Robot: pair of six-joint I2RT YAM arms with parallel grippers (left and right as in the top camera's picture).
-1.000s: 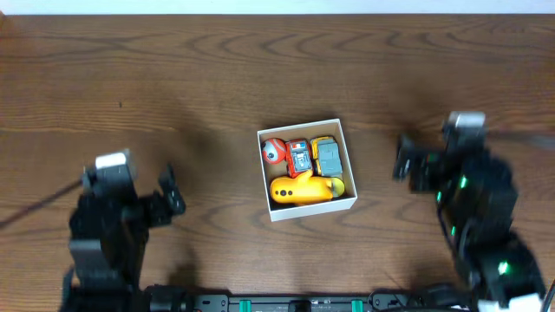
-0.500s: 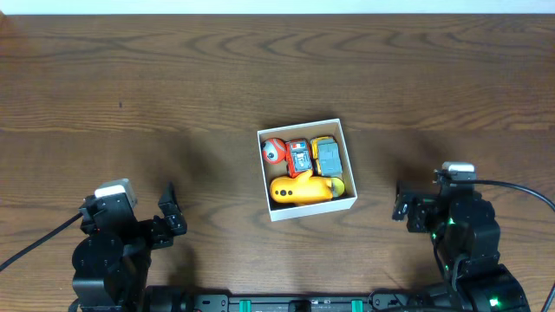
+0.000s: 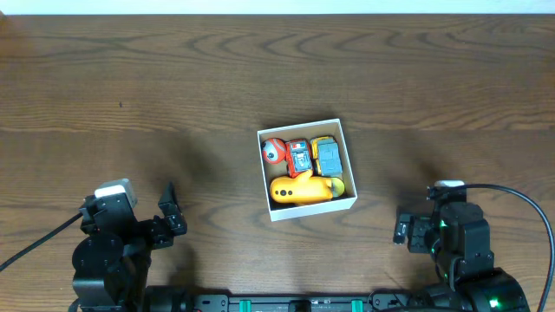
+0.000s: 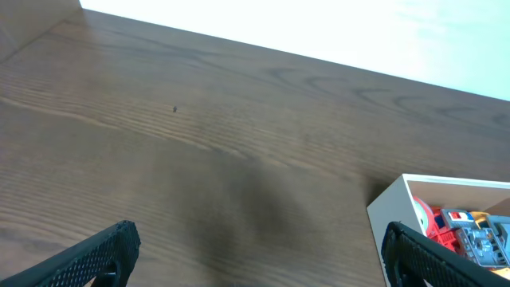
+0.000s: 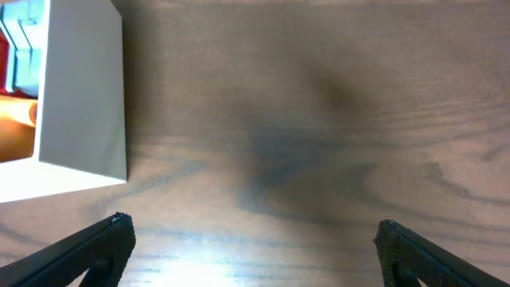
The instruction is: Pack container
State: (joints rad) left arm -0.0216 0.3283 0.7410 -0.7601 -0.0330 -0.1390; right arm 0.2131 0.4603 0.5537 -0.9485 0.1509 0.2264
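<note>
The container (image 3: 349, 166) is a small white-walled box in the middle of the table. It holds a red round toy (image 3: 273, 151), a red toy car (image 3: 299, 157), a yellow and grey car (image 3: 328, 156) and a yellow toy (image 3: 302, 190). Its corner shows in the left wrist view (image 4: 398, 211) and its white wall shows in the right wrist view (image 5: 84, 96). My left gripper (image 3: 170, 212) is open and empty at the front left, well left of the box. My right gripper (image 3: 402, 227) is open and empty at the front right, right of the box.
Brown wood tabletop (image 3: 173, 87) all around the box. The table's far edge meets a white surface (image 4: 319, 24). A black cable (image 3: 520, 192) runs from the right arm.
Both arms have pulled back toward the front edge of the table; the right arm kept lowering over the last half second. The box and toys have not moved.
</note>
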